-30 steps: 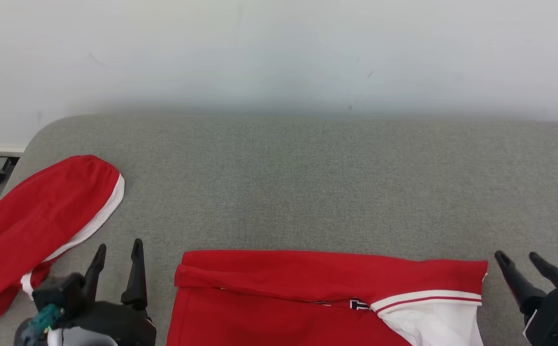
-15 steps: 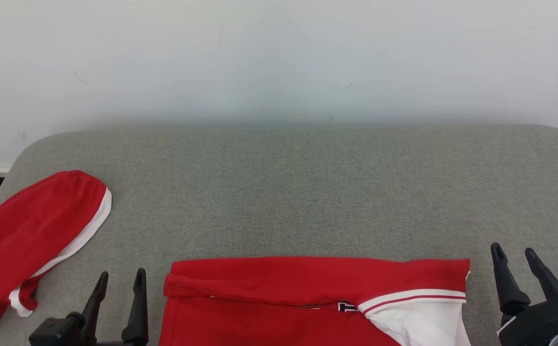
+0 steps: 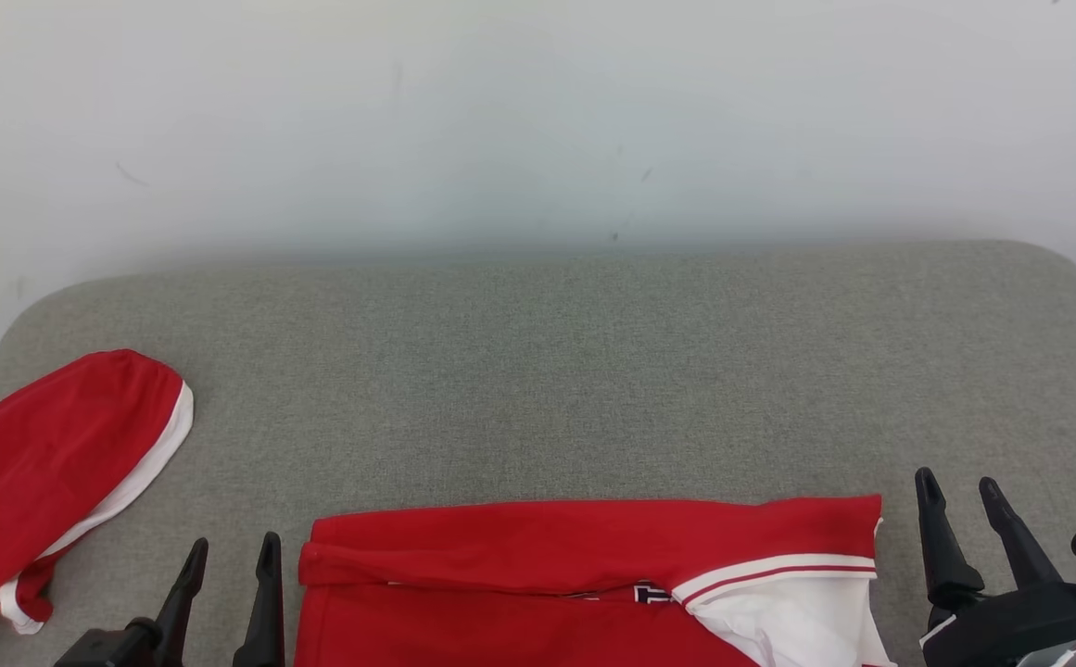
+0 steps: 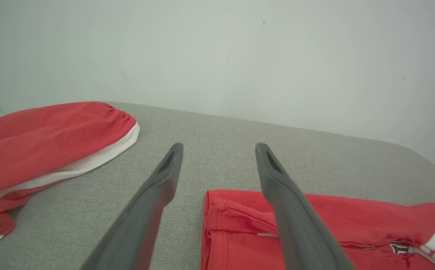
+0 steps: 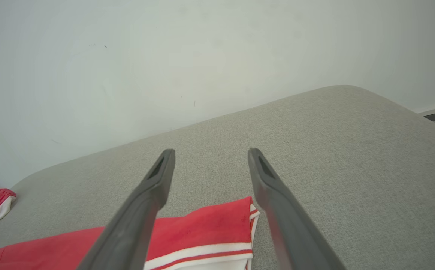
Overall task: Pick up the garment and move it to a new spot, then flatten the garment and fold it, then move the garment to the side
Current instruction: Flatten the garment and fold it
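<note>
A red garment [image 3: 584, 584] with a white, red-striped collar band lies folded flat at the near edge of the grey padded surface [image 3: 575, 371]. My left gripper [image 3: 233, 556] stands open just left of its left edge, and the left wrist view shows the garment [image 4: 314, 225] below the open fingers [image 4: 165, 180]. My right gripper [image 3: 957, 489] stands open just right of the garment's right end. From the right wrist, the garment's collar end [image 5: 210, 232] lies beneath the open fingers [image 5: 157, 180]. Neither gripper holds anything.
A second red piece with a white band [image 3: 46, 472] lies bunched at the left edge of the surface, also visible as the red piece [image 4: 48, 138] from the left wrist. A pale wall [image 3: 538, 120] rises behind the surface. The surface's rounded corners fall away at left and right.
The head camera has shifted, so the whole scene slid left and down. Both grippers stayed open, and the left one sits lower in view. The garment lies as before.
</note>
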You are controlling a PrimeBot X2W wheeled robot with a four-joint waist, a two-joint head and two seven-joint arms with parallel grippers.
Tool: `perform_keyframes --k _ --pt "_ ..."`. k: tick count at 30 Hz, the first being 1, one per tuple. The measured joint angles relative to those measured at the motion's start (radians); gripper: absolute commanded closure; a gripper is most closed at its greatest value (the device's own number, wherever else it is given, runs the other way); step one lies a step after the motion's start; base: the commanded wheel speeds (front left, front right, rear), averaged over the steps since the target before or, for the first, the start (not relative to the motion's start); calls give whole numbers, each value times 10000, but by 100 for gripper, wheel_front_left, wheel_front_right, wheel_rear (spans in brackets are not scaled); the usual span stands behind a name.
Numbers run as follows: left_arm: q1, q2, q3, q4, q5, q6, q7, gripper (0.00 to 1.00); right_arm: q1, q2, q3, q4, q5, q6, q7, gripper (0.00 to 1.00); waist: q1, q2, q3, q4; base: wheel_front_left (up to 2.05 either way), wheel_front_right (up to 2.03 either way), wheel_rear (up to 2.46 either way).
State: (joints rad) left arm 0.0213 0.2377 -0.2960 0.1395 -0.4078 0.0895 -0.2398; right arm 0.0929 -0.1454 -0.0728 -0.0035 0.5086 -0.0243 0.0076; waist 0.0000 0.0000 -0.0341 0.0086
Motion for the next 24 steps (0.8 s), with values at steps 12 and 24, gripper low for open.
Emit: perform_keyframes --k 12,24 --pt "162 17 25 -178 -2 71 2 0 -47 4 33 683 -2 345 -694 0 0 0 -34 -22 0 0 0" --pt "170 -8 -19 -336 0 84 86 0 -193 2 82 1152 -182 474 -1085 0 0 0 -9 -87 0 0 0"
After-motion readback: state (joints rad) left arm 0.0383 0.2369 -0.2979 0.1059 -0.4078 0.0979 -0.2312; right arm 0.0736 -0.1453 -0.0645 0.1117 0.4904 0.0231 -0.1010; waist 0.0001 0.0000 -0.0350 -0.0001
